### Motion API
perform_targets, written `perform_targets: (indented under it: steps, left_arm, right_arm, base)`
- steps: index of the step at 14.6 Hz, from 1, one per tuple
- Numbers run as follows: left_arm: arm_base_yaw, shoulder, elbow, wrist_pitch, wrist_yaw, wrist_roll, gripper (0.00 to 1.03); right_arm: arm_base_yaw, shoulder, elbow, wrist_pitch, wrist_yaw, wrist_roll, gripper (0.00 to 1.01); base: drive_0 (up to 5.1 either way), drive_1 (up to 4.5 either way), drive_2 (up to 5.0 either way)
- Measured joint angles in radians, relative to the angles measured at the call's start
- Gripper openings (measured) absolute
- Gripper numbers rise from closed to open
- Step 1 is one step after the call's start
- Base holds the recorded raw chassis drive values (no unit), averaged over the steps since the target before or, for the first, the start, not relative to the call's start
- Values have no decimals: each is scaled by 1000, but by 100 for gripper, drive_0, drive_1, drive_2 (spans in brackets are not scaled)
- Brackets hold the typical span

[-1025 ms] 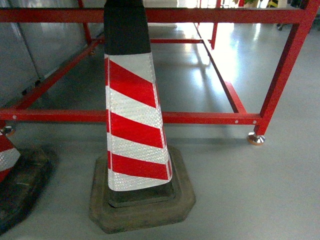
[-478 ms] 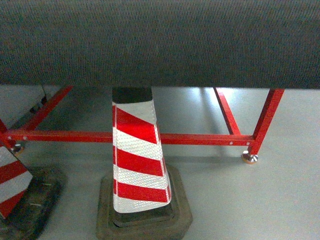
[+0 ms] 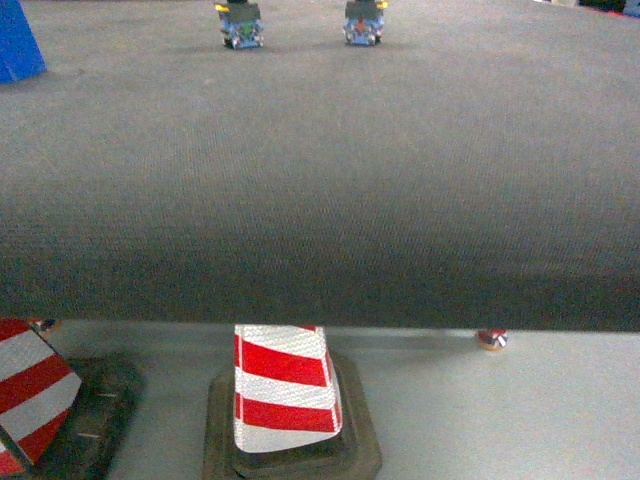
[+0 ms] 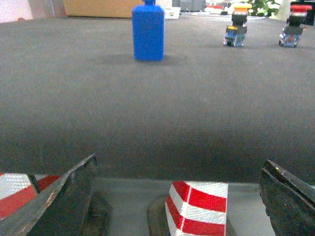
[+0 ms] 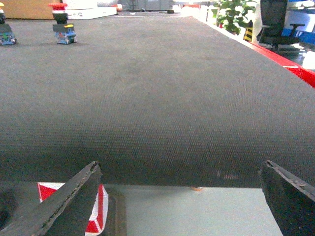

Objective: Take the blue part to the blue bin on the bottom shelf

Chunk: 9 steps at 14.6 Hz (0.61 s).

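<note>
The blue part (image 4: 147, 32) is a small dark-blue block standing upright far back on the dark grey table top (image 4: 157, 113). It also shows at the head view's top left corner (image 3: 18, 45). My left gripper (image 4: 178, 164) hangs open just off the table's near edge, low, with nothing between its fingers (image 4: 69, 196). My right gripper (image 5: 182, 164) is open in the same way at the near edge, further right, also empty. The blue bin and the bottom shelf are out of view. Neither gripper appears in the head view.
A yellow-capped push button (image 4: 236, 30) and a red-capped one (image 4: 294, 27) stand at the back of the table, right of the blue part. Below the edge, a red-and-white traffic cone (image 3: 285, 390) and a second cone (image 3: 30, 390) stand on the grey floor.
The head view has risen from the floor and red table frame up to the table top. The cones now show only below the edge; the blue part and buttons have come into sight.
</note>
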Motion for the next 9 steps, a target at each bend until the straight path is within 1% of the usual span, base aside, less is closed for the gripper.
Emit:
perform_targets:
  steps: [9]
  left_arm:
    - [0,0,0,2,-1,0,98]
  right_arm:
    - [0,0,0,3,1,0,98]
  base:
    - [0,0,0]
